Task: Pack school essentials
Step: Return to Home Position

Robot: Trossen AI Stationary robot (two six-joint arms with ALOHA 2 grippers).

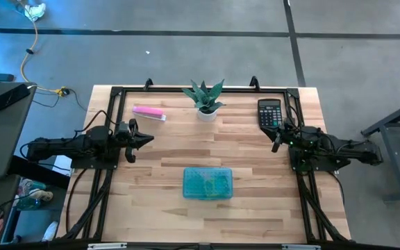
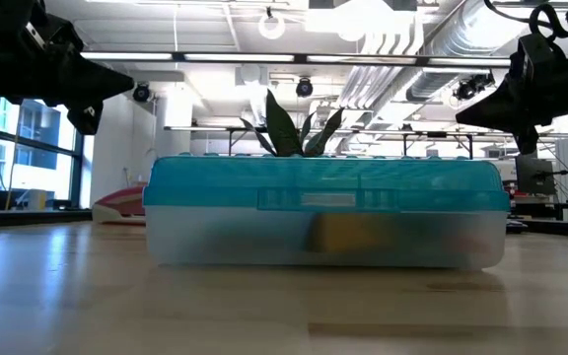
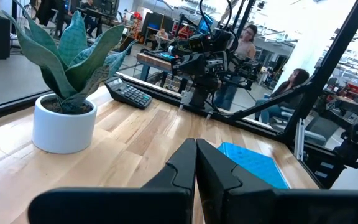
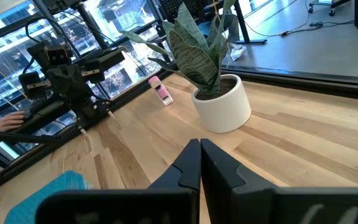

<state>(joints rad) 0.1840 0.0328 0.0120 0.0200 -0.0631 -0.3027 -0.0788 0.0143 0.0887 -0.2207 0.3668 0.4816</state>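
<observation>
Centrally, the blue supply box [image 1: 207, 183] is seen lying flat on the wooden table [image 1: 255, 215], with its turquoise lid shut. A yellow block [image 2: 348, 235] is dimly made out through the frosted lower wall in the low view; the rest of the contents cannot be told. Behind the box, a snake plant in a white pot [image 1: 205, 104] is stood near the table's far edge. It is flanked by a pale-pink bar [image 1: 148, 112] on the left and a black calculator [image 1: 269, 113] on the right, each well apart from the box. The left gripper [image 1: 148, 138] is held above the table's left side, its fingers pressed together on nothing. The right gripper [image 1: 274, 142] is held opposite, just beside the calculator, its fingers likewise closed and empty. Both grippers are seen well apart from the box.
</observation>
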